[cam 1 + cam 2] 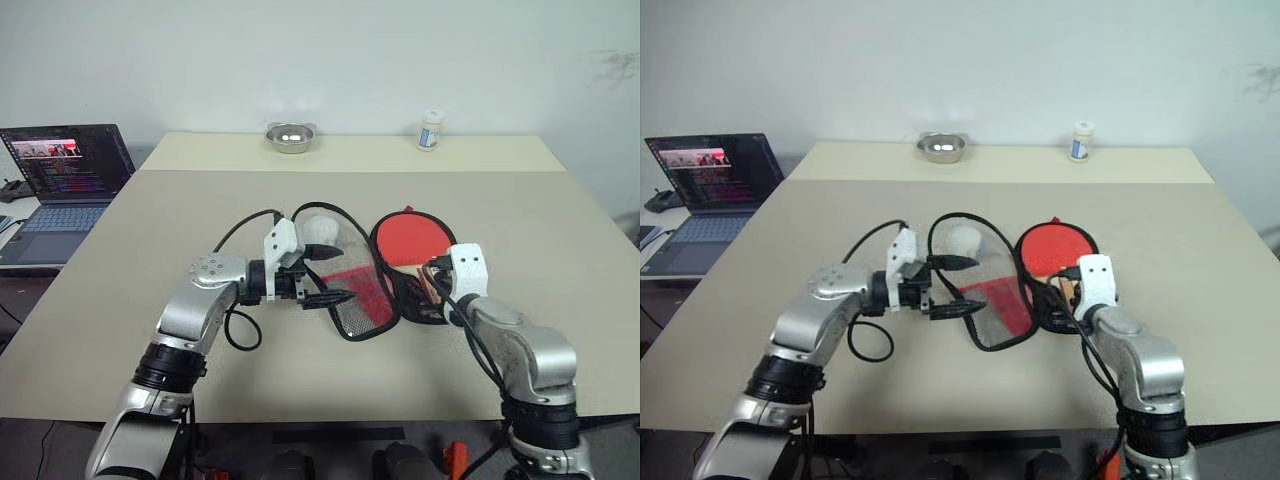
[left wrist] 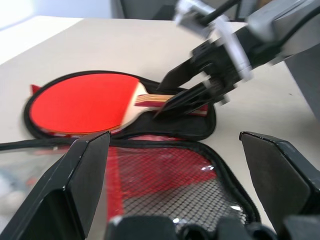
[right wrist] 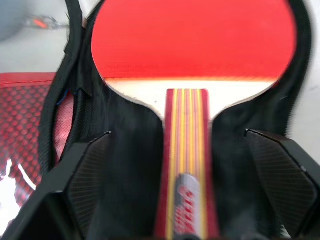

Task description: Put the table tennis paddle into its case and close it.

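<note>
No wording is proving legible anywhere: a red-and-white logo is showing on the handle of the table tennis paddle but is blurring beyond reading, as are the lines on the laptop screen and the label on the small bottle

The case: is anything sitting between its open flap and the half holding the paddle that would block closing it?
The right end effector hovers open over the paddle handle, on the half of the case that the mesh flap must fold onto. The left end effector stands open at the flap. Nothing else visibly intervenes.
</note>
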Controlling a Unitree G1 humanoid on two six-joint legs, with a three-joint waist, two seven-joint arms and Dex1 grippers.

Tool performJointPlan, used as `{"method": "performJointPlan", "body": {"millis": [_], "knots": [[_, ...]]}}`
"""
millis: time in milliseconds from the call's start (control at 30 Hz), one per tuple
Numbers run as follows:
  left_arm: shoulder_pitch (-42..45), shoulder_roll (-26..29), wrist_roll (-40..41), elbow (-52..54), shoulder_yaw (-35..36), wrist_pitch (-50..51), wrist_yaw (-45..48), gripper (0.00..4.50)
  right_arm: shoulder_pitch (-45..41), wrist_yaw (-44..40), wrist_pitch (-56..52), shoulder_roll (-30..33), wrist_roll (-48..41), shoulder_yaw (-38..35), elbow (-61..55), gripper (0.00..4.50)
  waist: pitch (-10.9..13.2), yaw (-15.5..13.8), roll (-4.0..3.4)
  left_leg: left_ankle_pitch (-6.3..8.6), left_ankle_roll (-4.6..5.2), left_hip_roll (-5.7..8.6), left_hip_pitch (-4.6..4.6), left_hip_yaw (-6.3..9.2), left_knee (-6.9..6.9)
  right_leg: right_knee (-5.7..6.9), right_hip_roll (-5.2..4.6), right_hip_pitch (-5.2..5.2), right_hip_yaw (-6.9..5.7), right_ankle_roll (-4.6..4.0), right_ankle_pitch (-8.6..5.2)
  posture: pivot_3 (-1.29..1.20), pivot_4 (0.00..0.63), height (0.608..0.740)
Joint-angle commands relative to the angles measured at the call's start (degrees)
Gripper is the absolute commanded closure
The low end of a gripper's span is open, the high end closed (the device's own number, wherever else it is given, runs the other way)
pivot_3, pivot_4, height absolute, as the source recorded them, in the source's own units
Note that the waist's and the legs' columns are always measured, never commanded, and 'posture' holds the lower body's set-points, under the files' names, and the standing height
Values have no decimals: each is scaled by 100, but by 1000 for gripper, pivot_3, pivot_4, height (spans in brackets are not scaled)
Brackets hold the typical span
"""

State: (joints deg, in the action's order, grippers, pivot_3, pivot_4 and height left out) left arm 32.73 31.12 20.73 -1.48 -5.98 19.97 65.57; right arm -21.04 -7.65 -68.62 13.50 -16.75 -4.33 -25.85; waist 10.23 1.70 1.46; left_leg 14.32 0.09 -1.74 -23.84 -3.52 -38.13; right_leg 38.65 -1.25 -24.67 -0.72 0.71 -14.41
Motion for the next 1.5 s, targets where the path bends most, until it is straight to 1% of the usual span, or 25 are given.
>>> {"method": "performJointPlan", "body": {"millis": [33, 133, 233, 333, 400, 467, 500, 533, 600, 700, 900, 933, 1000, 1133, 1300, 1400, 1500], "knots": [[-412, 525, 421, 659, 392, 371, 258, 0, 20, -907, -117, 632, -670, -188, -932, 22, 0, 30, 0, 0, 0, -2, 2, -1, 2, -2, 1, 0, 1, 0, 0, 0, 150, 740], [-731, 851, 441, 714, 479, 401, 337, 0, 77, -1444, -95, 1109, -1107, -513, -1218, 22, 0, 19, 1, 0, 0, -10, 7, 4, 4, -2, 1, 1, -3, 9, -6, 0, 150, 740], [-787, 978, 356, 444, 549, 395, 225, 0, 115, -1869, 121, 1537, -1416, -835, -1382, 22, 3, -14, 6, 0, 0, -9, 8, 8, 0, 5, 1, 4, -9, 14, -9, 0, 150, 740], [-697, 1131, -404, -373, 307, -319, 9, 566, 125, -2604, 266, 2152, -1974, -1317, -1556, 0, 2, -25, 7, -3, 5, 2, 13, 9, -3, 5, 0, 12, -10, 14, -10, 0, 150, 740], [-458, 962, -609, -903, 289, -447, -286, 1233, 267, -3085, 501, 2591, -2188, -1452, -1632, 0, 3, -33, 10, -3, 6, 1, 24, 9, -1, -5, 1, 28, -12, 14, -10, 0, 150, 740], [-231, 812, -940, -1350, 121, -762, -453, 1995, 552, -3496, 585, 2989, -2451, -1612, -1724, 0, 2, -76, 24, -2, 7, 3, 25, 12, -1, -11, -1, 34, -17, 15, -10, 0, 150, 740], [-125, 718, -1057, -1539, 55, -863, -527, 2285, 734, -3734, 520, 3188, -2691, -1754, -1789, 0, 1, -95, 28, -2, 7, 1, 25, 13, 0, -17, -1, 36, -19, 15, -10, 0, 150, 740], [-37, 634, -1123, -1691, 8, -919, -564, 2694, 905, -3924, 473, 3352, -2913, -1892, -1853, 0, 1, -127, 28, -1, 7, 2, 24, 15, 1, -21, -1, 40, -20, 15, -10, 0, 150, 740], [139, 442, -1263, -1981, -86, -1088, -653, 3410, 1178, -4084, 428, 3567, -3226, -2169, -1922, 0, 1, -160, 29, 0, 10, 3, 20, 13, 1, -29, -4, 42, -19, 9, -6, 0, 150, 740], [391, 140, -1306, -2286, -172, -1200, -629, 4473, 1540, -4195, 618, 3891, -3230, -2422, -1939, 0, 0, -172, 31, 1, 12, 1, 15, 13, 0, -55, -3, 49, -20, 2, 1, 0, 150, 740], [875, -369, -1386, -2903, -249, -1429, -581, 4473, 2005, -4375, 904, 4386, -3142, -2789, -1769, 0, -3, -173, 35, 1, 12, 2, 12, 14, -4, -59, -1, 52, -21, 9, 0, 0, 150, 740], [1017, -524, -1309, -2916, -238, -1378, -533, 4473, 2092, -4455, 924, 4488, -3135, -2959, -1709, 0, -2, -175, 36, 1, 13, 3, 12, 15, -4, -59, -1, 52, -22, 10, -1, 0, 150, 740], [1319, -869, -1134, -2956, -157, -1208, -548, 4473, 2232, -4563, 996, 4654, -3076, -3238, -1592, 0, -2, -185, 37, 1, 12, 3, 11, 16, -5, -59, 0, 52, -24, 10, -1, 0, 150, 740], [1916, -1793, -754, -3150, -101, -837, -528, 4473, 2323, -4697, 1134, 4906, -2973, -3576, -1362, 0, -1, -236, 43, 1, 13, 9, 2, 21, -17, -62, -2, 55, -27, 17, 0, 0, 150, 740], [2562, -2720, -935, -4203, -102, -1268, -865, 4473, 2269, -4747, 1285, 5032, -2869, -3683, -1044, 0, -1, -234, 43, 7, 22, 12, 2, 18, -28, -66, 1, 59, -21, 19, 0, 0, 150, 740], [2785, -2949, -1044, -4702, -59, -1593, -1015, 4473, 2201, -4623, 1294, 5013, -2861, -3548, -977, 0, -1, -188, 43, 7, 22, 8, 4, 18, -27, -64, 7, 58, -17, 19, 0, 0, 150, 740], [2810, -2958, -1112, -4815, -60, -1871, -967, 4473, 2102, -4398, 1295, 4910, -2850, -3285, -929, 0, -1, -153, 43, 7, 22, 5, 7, 20, -23, -62, 12, 57, -17, 19, 0, 0, 150, 740]]}}
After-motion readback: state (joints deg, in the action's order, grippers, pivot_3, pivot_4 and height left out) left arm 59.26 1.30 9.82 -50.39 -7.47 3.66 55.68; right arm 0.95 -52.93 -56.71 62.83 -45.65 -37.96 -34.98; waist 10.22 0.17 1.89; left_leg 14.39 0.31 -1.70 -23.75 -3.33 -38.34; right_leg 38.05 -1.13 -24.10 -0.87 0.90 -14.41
